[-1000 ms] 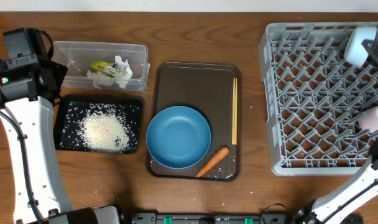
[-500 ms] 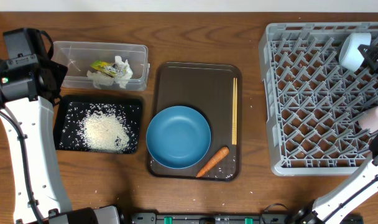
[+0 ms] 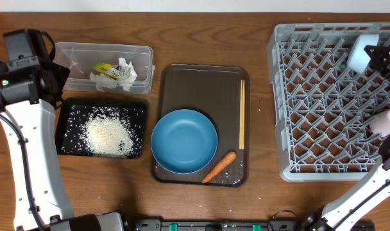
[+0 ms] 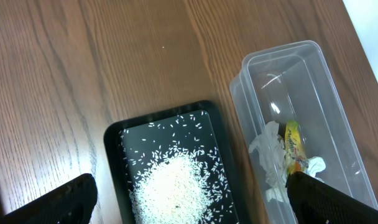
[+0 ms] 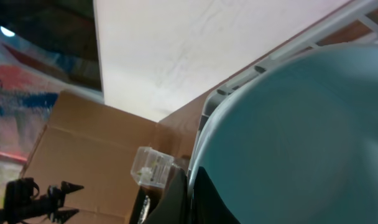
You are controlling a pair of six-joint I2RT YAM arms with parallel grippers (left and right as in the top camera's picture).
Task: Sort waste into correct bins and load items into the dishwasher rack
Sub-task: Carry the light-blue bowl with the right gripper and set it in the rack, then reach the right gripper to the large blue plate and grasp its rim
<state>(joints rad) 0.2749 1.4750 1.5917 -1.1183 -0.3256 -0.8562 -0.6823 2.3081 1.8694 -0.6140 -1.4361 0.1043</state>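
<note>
My right gripper [image 3: 382, 59] is shut on the rim of the small light-blue bowl [image 3: 360, 54] and holds it above the far right of the grey dishwasher rack [image 3: 323, 102]. In the right wrist view the fingers [image 5: 189, 186] pinch the bowl's edge [image 5: 288, 137]. My left gripper [image 4: 189, 208] is open and empty above the black tray [image 3: 141, 109] of rice [image 3: 107, 136]. The clear tub [image 3: 73, 49] holds white paper [image 3: 122, 76] and the yellow-green wrapper [image 3: 104, 67]. The blue dish [image 3: 184, 141], carrot [image 3: 219, 167] and chopsticks [image 3: 242, 115] lie on the brown tray.
The brown serving tray [image 3: 201, 83] sits mid-table between the bins and the rack. A pale cup-like thing [image 3: 387, 120] shows at the rack's right edge. The left wrist view shows the black tray's rim [image 4: 114, 162], the tub [image 4: 282, 68] and bare wood beyond.
My right gripper has carried the light-blue bowl a little left and down over the rack. The left arm has not moved.
</note>
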